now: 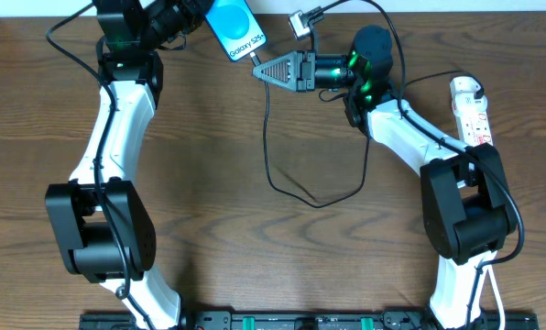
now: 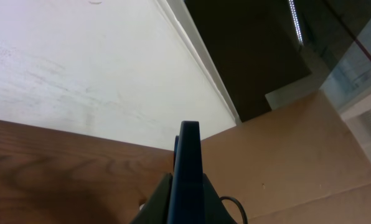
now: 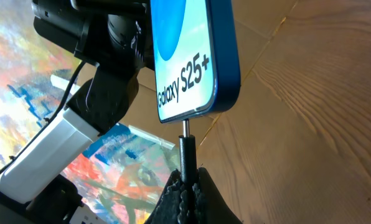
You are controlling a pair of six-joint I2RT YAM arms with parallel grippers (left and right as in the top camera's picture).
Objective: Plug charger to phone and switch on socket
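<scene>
The phone [image 1: 234, 29], blue-screened with black "Galaxy S25+" text, is held above the table's far edge by my left gripper [image 1: 198, 13], which is shut on it. In the left wrist view the phone [image 2: 187, 174] shows edge-on between the jaws. My right gripper [image 1: 266, 70] is shut on the charger plug [image 3: 186, 155]. The plug's metal tip meets the bottom edge of the phone [image 3: 192, 56]. The black charger cable [image 1: 296, 188] loops down over the table. The socket [image 1: 471, 112], a white strip with red markings, lies at the far right beside the right arm.
The small grey piece [image 1: 300, 23] is the wrist camera mounted on the right gripper. Both white arms reach in from the near edge. The cable loop lies mid-table. A colourful patterned surface [image 3: 129, 168] shows below the phone in the right wrist view.
</scene>
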